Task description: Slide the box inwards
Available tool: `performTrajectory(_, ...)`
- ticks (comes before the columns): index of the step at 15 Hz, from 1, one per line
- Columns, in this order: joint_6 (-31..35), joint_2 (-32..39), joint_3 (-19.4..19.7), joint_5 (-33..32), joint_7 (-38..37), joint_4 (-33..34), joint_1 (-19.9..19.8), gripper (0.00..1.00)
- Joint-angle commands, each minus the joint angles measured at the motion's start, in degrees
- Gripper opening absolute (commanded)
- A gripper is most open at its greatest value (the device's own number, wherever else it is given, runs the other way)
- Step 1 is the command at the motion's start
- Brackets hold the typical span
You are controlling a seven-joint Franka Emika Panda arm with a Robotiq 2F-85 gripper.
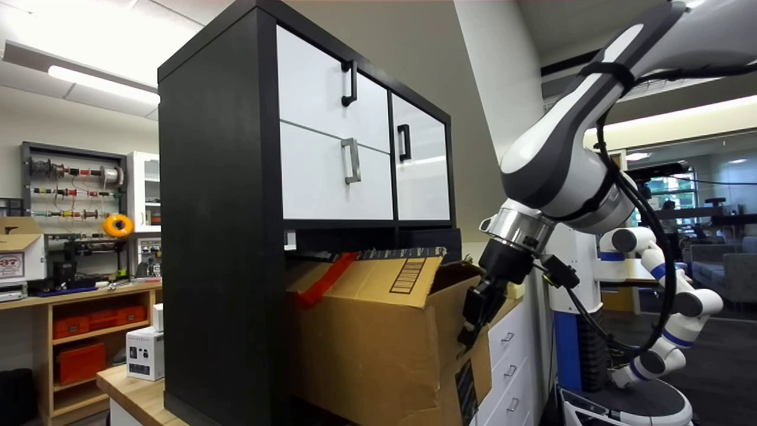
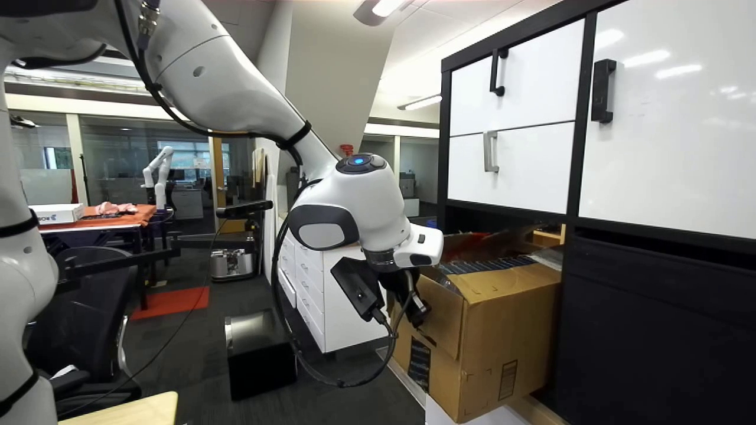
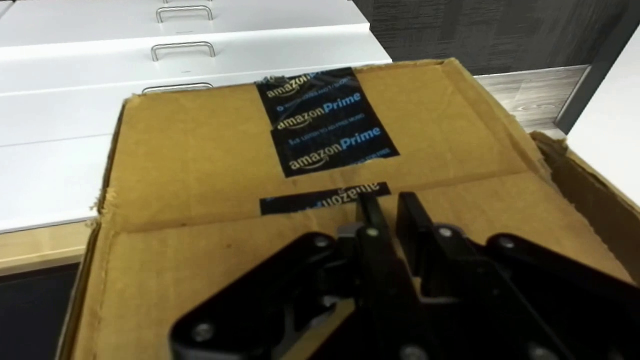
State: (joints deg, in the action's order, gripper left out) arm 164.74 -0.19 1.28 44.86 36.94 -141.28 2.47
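The large brown cardboard box (image 1: 366, 349) sits partly inside the lower opening of the black cabinet and sticks out of its front. Its top flaps are loose, and red tape (image 1: 328, 281) crosses one. The box also shows in an exterior view (image 2: 514, 319) and fills much of the wrist view (image 3: 200, 150), where its outer face carries black printed tape. My gripper (image 1: 467, 340) points down at that outer face. It also shows in an exterior view (image 2: 420, 321). In the wrist view the fingers (image 3: 387, 200) stand a narrow gap apart with nothing between them. I cannot tell whether they touch the cardboard.
The black cabinet (image 1: 213, 236) has white doors with handles above the opening. White drawers (image 2: 348, 301) stand behind the box. A small white box (image 1: 145, 354) is on the wooden counter (image 1: 127, 387). A black chair (image 2: 77, 313) stands near the arm's base.
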Motion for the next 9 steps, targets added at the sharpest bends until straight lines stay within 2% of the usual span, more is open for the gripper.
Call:
performTrajectory(1,1.8,5.1,-0.4,5.2,6.2,6.5,0.3,0.00)
performTrajectory(9,1.7,15.0,-2.6,5.4,10.7,18.7,-0.3,0.02)
